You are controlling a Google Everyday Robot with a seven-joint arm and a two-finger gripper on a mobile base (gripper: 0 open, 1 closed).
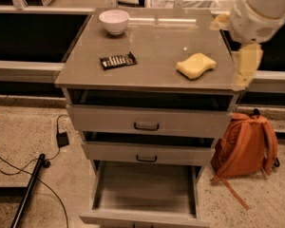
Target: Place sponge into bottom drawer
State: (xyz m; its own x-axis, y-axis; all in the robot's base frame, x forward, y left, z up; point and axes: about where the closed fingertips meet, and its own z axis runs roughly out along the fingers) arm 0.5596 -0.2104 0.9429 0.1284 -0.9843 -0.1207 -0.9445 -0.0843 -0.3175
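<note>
The pale yellow sponge lies flat on the right side of the grey cabinet top. The bottom drawer is pulled out toward me and its grey tray shows nothing inside. My gripper hangs from the white arm at the cabinet's right edge, just right of the sponge and apart from it, well above the top. It holds nothing that I can see.
A white bowl stands at the back left of the top. A dark snack packet lies left of centre. Two upper drawers are slightly ajar. An orange backpack leans on the floor at the right. Cables lie at the left.
</note>
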